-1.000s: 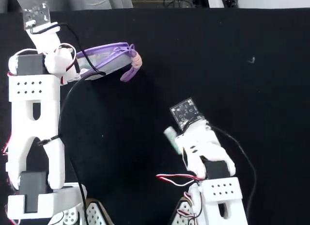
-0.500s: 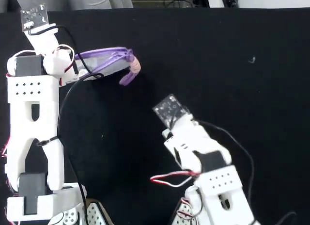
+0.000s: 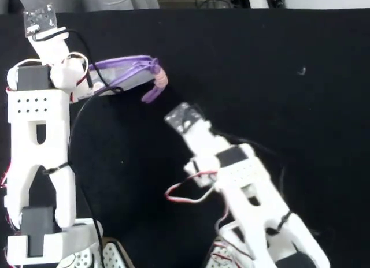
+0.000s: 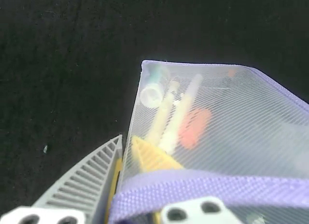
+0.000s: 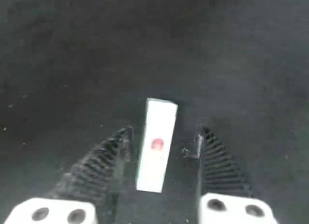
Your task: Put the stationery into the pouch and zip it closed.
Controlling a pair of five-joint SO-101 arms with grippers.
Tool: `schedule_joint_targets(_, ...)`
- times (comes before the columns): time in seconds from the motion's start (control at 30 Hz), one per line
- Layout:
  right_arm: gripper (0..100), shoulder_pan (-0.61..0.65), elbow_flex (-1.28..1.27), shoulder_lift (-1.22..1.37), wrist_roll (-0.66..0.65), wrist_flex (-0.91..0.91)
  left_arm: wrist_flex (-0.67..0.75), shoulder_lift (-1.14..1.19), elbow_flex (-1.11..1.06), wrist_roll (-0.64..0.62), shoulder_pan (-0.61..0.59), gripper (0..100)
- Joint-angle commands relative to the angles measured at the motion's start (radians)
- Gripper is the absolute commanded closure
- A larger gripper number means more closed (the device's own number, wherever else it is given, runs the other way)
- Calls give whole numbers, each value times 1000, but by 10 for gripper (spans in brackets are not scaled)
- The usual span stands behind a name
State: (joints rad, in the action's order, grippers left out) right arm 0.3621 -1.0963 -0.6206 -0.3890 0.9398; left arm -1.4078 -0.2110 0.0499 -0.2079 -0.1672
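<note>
**Black bench: pouch pinched in the left gripper, block between the right gripper's spread jaws**

A black cloth covers the bench, and both white arms stand at its near edge. The left arm stretches far out along its own side. The right arm leans in across the middle towards it.

The left gripper is pressed together on the pouch, pinching one end of it. A ribbed grey jaw lies against the outside of the mesh, and a yellow part shows through the mesh right beside it. From that grip the pouch runs away from the left gripper towards the right arm. Its purple rim sits just by the gripper. At the pouch's far end a pink tab and a purple strap hang out.

Stationery lies inside the pouch, just beyond the left jaws. Two pale sticks lie side by side. An orange piece is next to them, and a small whitish ring sits near the far corner.

The right gripper is spread wide, well apart from the pouch. A white block with a small red mark sits between its two jaws, lengthwise along them. There is a dark gap on either side, so neither jaw touches the block. Its far end reaches a little past the jaw tips.
</note>
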Motion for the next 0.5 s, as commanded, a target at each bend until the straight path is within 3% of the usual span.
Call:
schedule_joint_targets(0.0,804,51,58,58,11,-34,5,-2,-2,11,-16,967)
schedule_joint_targets(0.4,808,-5,102,303,11,-163,23,-2,-28,11,-15,967)
schedule_joint_targets(0.47,859,-5,128,326,5,-149,41,-2,-45,11,-15,967)
